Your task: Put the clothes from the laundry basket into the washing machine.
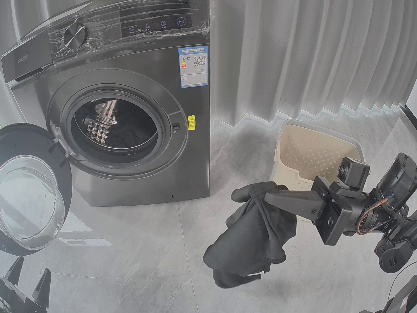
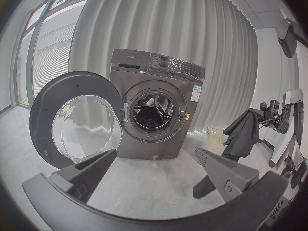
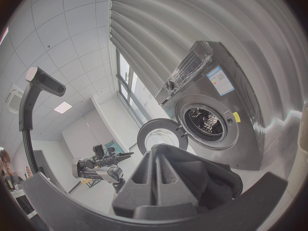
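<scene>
The right pincer (image 1: 266,196), jaws shut tight on a black garment (image 1: 252,235), holds it clear of the floor (image 1: 152,248) to the right of the washer (image 1: 130,66), so the cloth hangs free rather than dragging. Just behind it, also right of the washer, stands the basket (image 1: 319,129), its visible inside bare. The washer's door (image 1: 30,196) is swung wide, leaving the drum (image 1: 115,129) open for the load. In front of the washer, the left pincer (image 2: 155,153) is spread wide, holding nothing.
</scene>
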Tool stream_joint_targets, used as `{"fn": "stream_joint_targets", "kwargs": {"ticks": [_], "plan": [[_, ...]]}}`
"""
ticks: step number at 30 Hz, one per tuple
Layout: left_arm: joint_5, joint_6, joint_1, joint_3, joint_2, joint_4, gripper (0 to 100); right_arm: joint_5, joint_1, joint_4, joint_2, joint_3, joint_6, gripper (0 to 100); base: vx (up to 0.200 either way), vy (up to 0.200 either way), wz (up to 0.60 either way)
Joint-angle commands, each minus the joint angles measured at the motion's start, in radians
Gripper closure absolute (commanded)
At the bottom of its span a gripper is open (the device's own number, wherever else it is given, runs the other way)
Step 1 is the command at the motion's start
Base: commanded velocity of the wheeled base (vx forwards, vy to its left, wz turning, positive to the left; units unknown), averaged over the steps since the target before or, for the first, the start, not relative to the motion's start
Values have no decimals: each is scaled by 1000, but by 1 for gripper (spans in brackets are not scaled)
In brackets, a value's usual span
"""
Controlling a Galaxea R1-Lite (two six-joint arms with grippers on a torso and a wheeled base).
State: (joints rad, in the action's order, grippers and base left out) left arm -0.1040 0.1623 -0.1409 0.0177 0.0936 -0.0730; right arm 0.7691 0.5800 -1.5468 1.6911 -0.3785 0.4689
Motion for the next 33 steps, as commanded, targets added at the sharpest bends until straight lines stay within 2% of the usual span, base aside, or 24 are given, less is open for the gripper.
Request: {"fn": "stream_joint_targets", "kwargs": {"ticks": [1,11,33], "plan": [[0,0,0,-18,1,-1,0,1,0,-1,-1,1,-1,100,0,0,0],[0,0,0,-18,1,-1,0,-1,-2,-1,-1,0,-1,100,0,0,540],[0,0,0,-18,1,-1,0,1,21,-1,1,10,-3,100,0,0,27]]}}
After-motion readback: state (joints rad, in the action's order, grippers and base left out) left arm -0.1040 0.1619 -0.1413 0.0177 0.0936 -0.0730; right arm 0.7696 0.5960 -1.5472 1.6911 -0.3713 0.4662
